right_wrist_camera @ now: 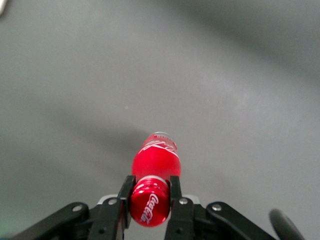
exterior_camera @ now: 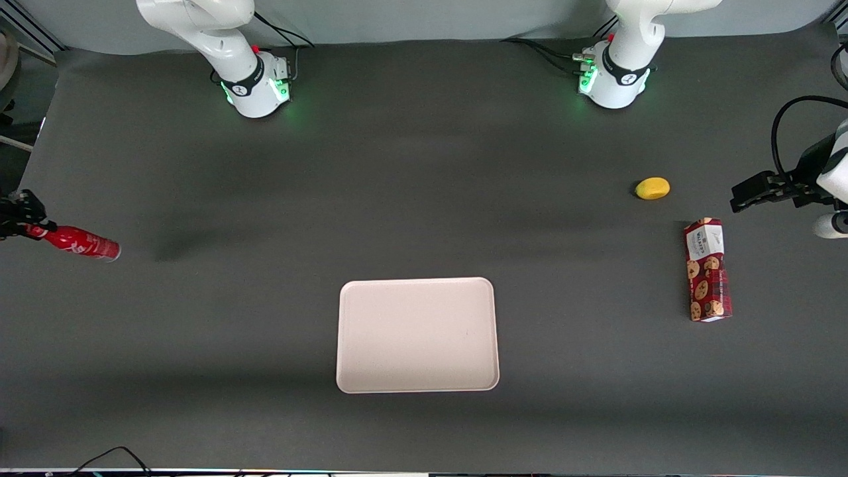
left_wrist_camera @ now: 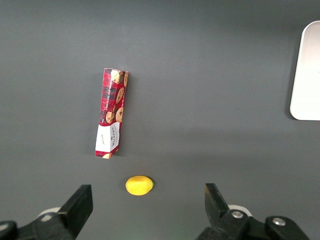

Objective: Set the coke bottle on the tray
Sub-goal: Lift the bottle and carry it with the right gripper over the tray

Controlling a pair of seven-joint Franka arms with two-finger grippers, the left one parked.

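**Holding the coke bottle, well apart from the tray**

The gripper (exterior_camera: 26, 222) sits at the working arm's end of the table, its fingers (right_wrist_camera: 175, 187) clamped on the cap end of the coke bottle (exterior_camera: 81, 242) — the bottle hangs nearly upright. The tray (exterior_camera: 417, 334) is well apart, nearer the front camera. A cookie box (exterior_camera: 707, 269) and a lemon (exterior_camera: 652, 188) lie toward the parked arm's end.

red coke bottle (exterior_camera: 81, 242) with white script, pinkish-white tray (exterior_camera: 417, 334), black end effector (right_wrist_camera: 150, 194)
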